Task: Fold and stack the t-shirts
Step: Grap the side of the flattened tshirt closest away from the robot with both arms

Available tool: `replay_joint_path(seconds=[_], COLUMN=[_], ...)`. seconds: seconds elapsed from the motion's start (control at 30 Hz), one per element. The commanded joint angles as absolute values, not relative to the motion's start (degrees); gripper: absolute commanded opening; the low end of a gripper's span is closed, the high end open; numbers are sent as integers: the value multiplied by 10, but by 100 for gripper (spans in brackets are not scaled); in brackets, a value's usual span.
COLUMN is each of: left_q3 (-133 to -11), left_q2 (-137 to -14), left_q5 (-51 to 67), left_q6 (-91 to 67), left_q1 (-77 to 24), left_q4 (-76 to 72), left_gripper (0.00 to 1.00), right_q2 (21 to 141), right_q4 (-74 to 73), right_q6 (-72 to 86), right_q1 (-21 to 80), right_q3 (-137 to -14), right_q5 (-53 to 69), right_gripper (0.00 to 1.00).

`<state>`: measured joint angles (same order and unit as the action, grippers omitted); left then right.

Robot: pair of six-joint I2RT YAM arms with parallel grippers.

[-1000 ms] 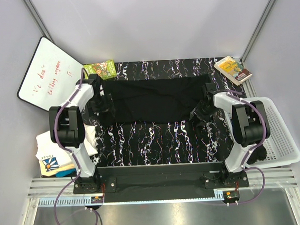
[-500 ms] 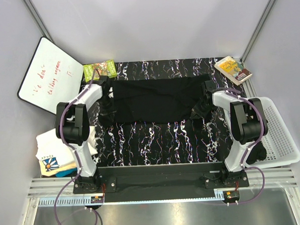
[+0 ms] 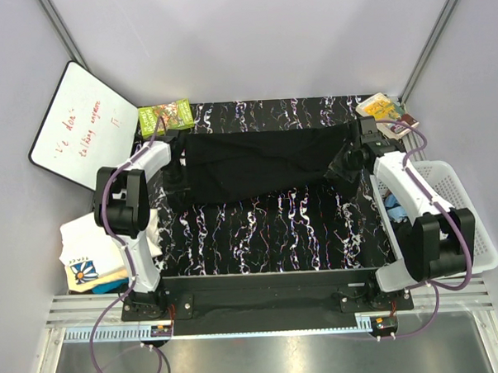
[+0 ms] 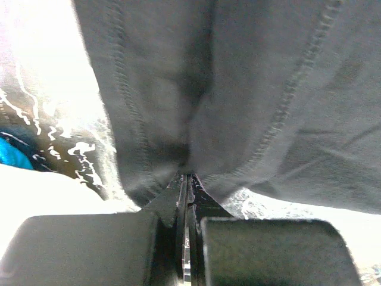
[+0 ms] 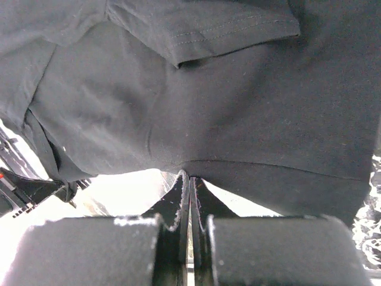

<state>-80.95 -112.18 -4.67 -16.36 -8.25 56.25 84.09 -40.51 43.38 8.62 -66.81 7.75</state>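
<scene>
Both arms are on the cloth. The black t-shirt lies spread across the far half of the tabletop, its long axis running left to right, parallel to the far edge. The left arm reaches in at the shirt's left end, the right arm at its right end. So the garment sits squarely between the two sets of jaws and neither arm is nearer: each owns one end.

On the left wrist camera, the left jaws are clenched flat together with a bunch of dark fabric pinched in the tips, and a stitched hem fans away from them. On the right wrist camera, the right jaws are pressed just as tight on a fold of the shirt. A sleeve lies flat further out, toward the middle of the garment. From above I can't tell exactly which edge each pinch sits on.

That left-right line is what the fold turns on, by my reading. With one grip at each end, the two arms would have to travel together and keep level, or the span between them goes slack or twists.

The white t-shirts sit off the near-left corner of the tabletop, well apart from the black one and beside the left arm's base.
</scene>
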Motion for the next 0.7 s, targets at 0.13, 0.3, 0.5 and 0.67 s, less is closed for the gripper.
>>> replay_joint_path(seconds=[0.13, 0.3, 0.5, 0.67], left_q3=[-819, -829, -877, -895], left_q2=[-1060, -1024, -1069, -1102], left_q5=[-84, -93, -82, -62], left_q6=[-162, -171, -167, -163], left_q1=[-67, -44, -40, -45], left_q4=[567, 568, 579, 583], left_gripper=[0, 0, 0, 0], right_q2=[850, 879, 1051, 1184], right_q4=[-441, -433, -393, -381], right_q6=[399, 378, 341, 319], right_q1=[90, 91, 89, 89], right_q3=[-730, -751, -841, -995], right_q5=[71, 66, 47, 47], right_gripper=[0, 2, 4, 5])
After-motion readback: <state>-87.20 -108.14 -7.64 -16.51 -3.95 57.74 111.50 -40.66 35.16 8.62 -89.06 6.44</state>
